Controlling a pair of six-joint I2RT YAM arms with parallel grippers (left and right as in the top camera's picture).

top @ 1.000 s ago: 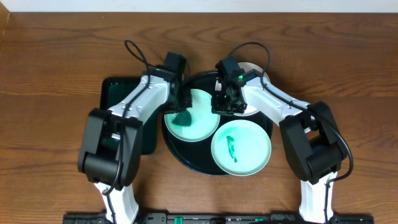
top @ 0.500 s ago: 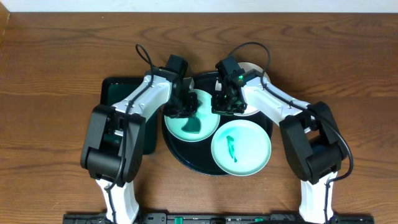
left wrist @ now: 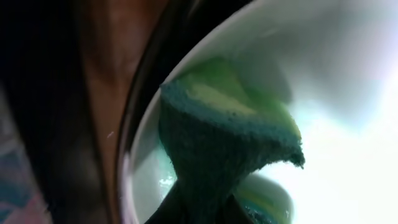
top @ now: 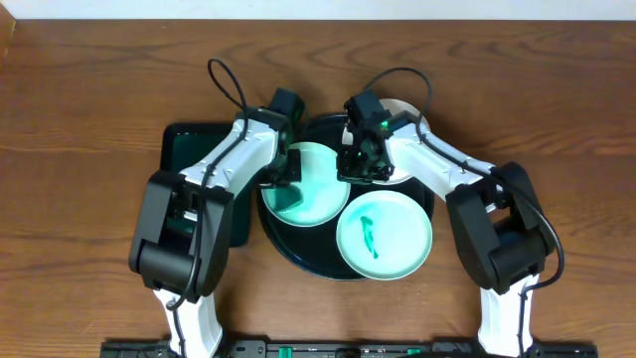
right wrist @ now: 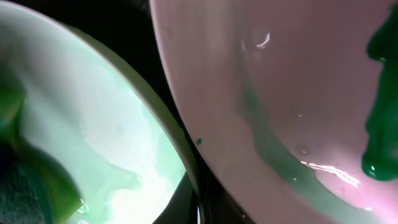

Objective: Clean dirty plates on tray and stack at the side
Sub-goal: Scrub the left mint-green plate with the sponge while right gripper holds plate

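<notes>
Left tool (top: 287, 177) shifted left on mint plate (top: 323, 189), pinching sponge (left wrist: 224, 146); right tool (top: 363, 167) grip unclear.

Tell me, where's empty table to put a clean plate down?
Bare wood lies left of the dark green tray, right of the right arm, and along the far edge. The black tray is crowded: three plates, left gripper with sponge, right gripper.

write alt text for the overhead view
Two robot arms reach over a round black tray carrying three plates. The left claw holds a green sponge on the left mint plate; the right claw sits at that plate's right edge, beside a white plate. A second mint plate in front bears a green smear.
</notes>
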